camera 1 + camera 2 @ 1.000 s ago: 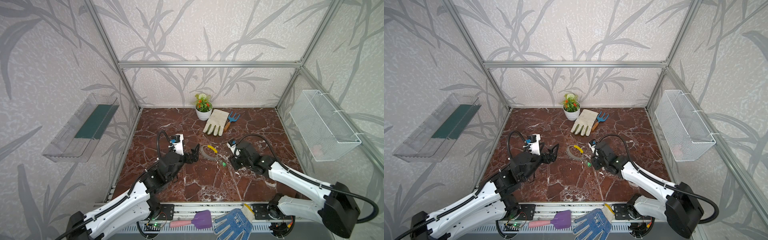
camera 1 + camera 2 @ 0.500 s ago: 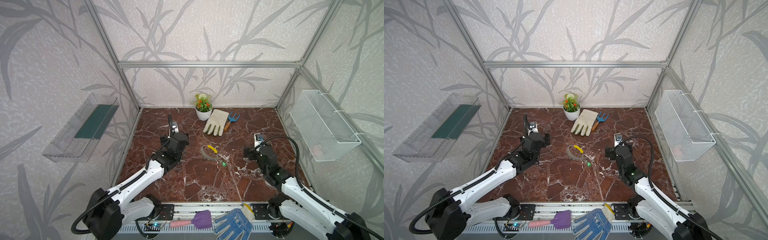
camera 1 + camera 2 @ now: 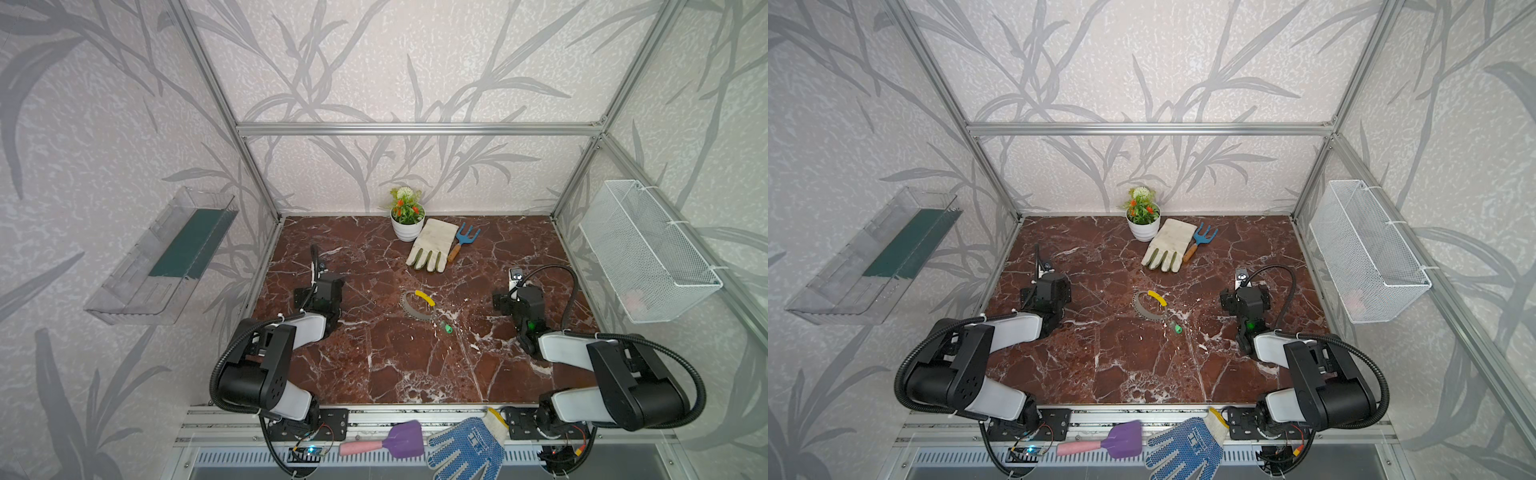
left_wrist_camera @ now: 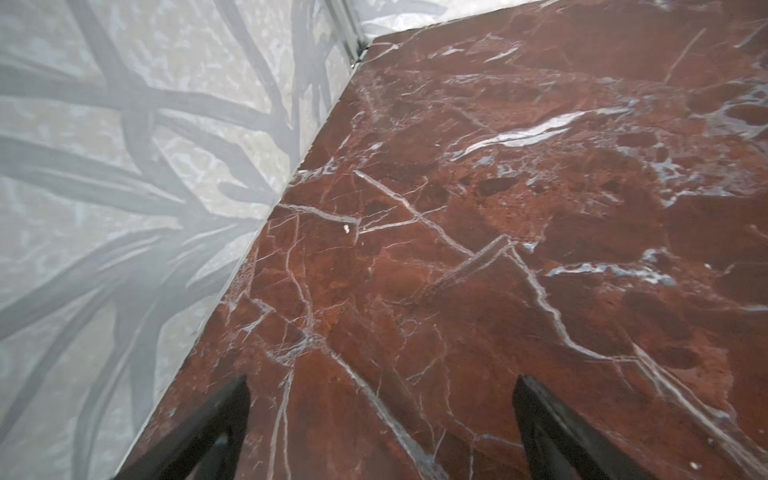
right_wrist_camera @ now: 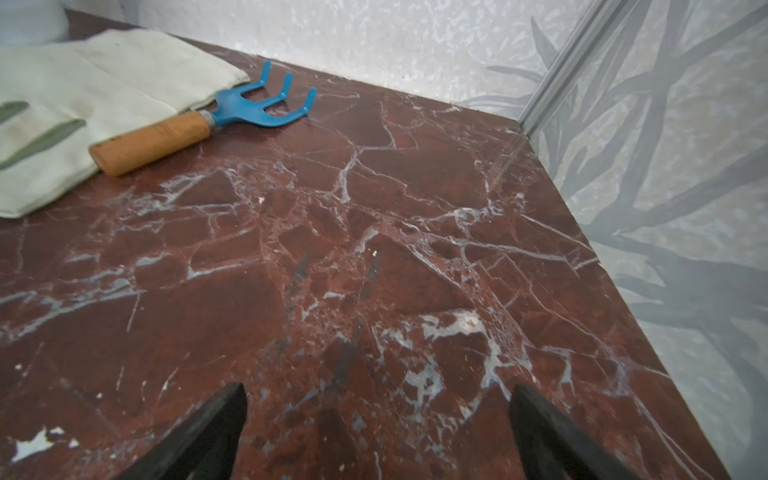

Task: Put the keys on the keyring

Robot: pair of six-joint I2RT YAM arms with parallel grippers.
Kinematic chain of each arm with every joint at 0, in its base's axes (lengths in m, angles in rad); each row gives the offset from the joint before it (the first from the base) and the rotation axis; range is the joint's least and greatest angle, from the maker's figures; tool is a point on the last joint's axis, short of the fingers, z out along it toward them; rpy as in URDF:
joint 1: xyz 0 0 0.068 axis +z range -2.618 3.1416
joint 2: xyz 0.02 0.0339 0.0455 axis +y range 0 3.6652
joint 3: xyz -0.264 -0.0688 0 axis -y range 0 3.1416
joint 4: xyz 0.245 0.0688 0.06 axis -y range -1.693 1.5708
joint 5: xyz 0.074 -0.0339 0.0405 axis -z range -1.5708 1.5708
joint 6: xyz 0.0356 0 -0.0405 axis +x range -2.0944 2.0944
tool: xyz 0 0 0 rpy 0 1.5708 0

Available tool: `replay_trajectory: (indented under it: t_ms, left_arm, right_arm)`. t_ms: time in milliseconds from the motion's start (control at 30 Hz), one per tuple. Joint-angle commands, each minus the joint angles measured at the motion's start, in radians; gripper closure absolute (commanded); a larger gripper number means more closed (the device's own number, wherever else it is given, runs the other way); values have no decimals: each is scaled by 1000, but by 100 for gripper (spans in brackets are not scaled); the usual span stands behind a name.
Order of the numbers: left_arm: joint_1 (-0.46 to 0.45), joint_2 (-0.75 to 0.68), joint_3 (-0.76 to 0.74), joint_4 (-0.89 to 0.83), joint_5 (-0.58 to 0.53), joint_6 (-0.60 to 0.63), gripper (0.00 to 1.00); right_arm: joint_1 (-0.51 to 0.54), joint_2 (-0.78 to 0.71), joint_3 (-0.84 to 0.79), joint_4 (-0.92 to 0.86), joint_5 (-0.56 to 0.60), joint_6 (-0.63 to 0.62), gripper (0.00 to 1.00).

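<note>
The keyring [image 3: 417, 306] [image 3: 1148, 308], a thin grey hoop with a yellow sleeve [image 3: 424, 297], lies flat mid-table. The green key tag [image 3: 448, 329] [image 3: 1177, 329] lies just off the hoop's near right edge; whether it hangs on the hoop I cannot tell. Both arms are folded back at their own sides, far from both things. My left gripper [image 4: 381, 380] is open over bare marble by the left wall. The right gripper [image 5: 377, 387] is open too, with nothing between its fingers. Neither wrist view shows the keyring or the keys.
At the back stand a white flower pot [image 3: 407, 226], a pale glove [image 3: 430, 247] and a blue hand rake [image 3: 465, 241] [image 5: 249, 108]. A wire basket [image 3: 648, 253] hangs on the right wall, a clear shelf [image 3: 166, 257] on the left. A purple spatula [image 3: 399, 440] and a blue glove [image 3: 465, 446] lie on the front rail.
Both arms have drawn back from the keyring and tag to their own sides and folded up. The right gripper's jaws have spread open. Keyring and tag lie where they were.
</note>
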Motion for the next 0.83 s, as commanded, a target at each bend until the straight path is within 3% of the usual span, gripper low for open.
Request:
replay_trajectory:
  t_ms: [0, 33, 133, 233, 300, 433, 667, 800]
  left_arm:
    - [24, 17, -52, 327, 95, 63, 1]
    - [46, 6, -57, 307, 127, 30, 1]
    - [114, 6, -105, 373, 299, -4, 1]
    - [125, 35, -116, 401, 336, 0, 1]
    - [138, 35, -106, 382, 349, -13, 1]
    - [143, 49, -112, 425, 347, -16, 1]
    - [138, 48, -119, 435, 333, -12, 1]
    - [139, 50, -119, 435, 334, -12, 1]
  right_arm:
    - [-70, 130, -10, 300, -155, 39, 1]
    - [-74, 173, -33, 406, -175, 30, 1]
    - [-77, 98, 17, 185, -211, 26, 1]
    - [-77, 146, 38, 232, -235, 14, 1]
    - [-78, 124, 53, 161, -190, 41, 1]
    - [-78, 133, 26, 228, -159, 46, 1]
    - [-63, 142, 18, 257, -179, 18, 1]
    - [-61, 132, 64, 156, -213, 6, 1]
